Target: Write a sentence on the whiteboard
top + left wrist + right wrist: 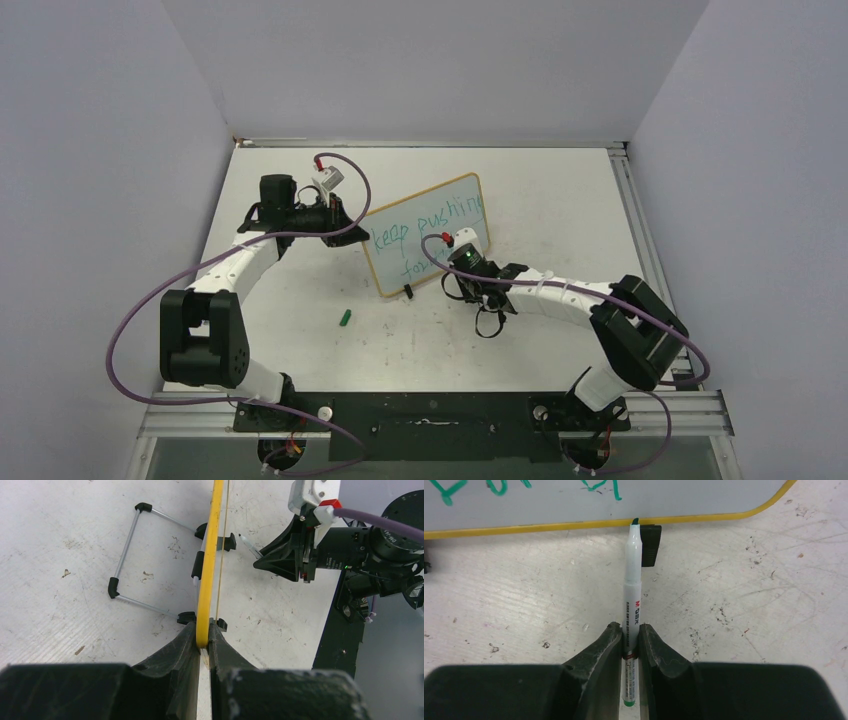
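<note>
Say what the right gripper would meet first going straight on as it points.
Probably the whiteboard: the marker shut in the right gripper has its tip at the board's lower yellow frame, beside a black clip foot. Whether they touch is unclear.

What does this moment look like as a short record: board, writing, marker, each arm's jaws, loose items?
whiteboard: standing on the table, wire stand behind
sentence: teal, "keep pushing" above, "for..." below, rest behind right arm
left jaws: shut on whiteboard's yellow edge
right jaws: shut on marker, tip by lower frame
loose item: small green piece on table
</note>
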`<action>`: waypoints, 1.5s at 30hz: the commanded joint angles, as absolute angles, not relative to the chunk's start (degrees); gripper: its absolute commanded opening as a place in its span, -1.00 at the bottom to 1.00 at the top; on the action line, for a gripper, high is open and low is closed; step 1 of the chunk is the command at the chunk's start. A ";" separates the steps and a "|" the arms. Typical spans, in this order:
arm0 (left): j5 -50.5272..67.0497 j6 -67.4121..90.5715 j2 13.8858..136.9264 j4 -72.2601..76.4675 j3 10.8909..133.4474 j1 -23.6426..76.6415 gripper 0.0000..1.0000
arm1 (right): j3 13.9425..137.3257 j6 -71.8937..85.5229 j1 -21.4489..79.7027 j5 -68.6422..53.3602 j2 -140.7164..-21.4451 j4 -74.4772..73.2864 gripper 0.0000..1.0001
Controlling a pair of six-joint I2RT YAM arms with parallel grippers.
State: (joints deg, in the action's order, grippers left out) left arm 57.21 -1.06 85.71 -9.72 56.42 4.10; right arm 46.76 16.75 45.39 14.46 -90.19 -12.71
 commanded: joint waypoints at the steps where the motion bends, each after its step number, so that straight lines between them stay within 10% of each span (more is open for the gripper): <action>1: 57.48 -1.60 82.88 -8.17 58.56 4.11 -1.00 | 48.41 16.19 44.65 14.35 -86.49 -13.49 -0.89; 45: 57.03 -1.91 83.65 -8.25 58.86 4.13 -1.00 | 53.95 11.16 40.14 7.78 -96.45 -12.38 -0.89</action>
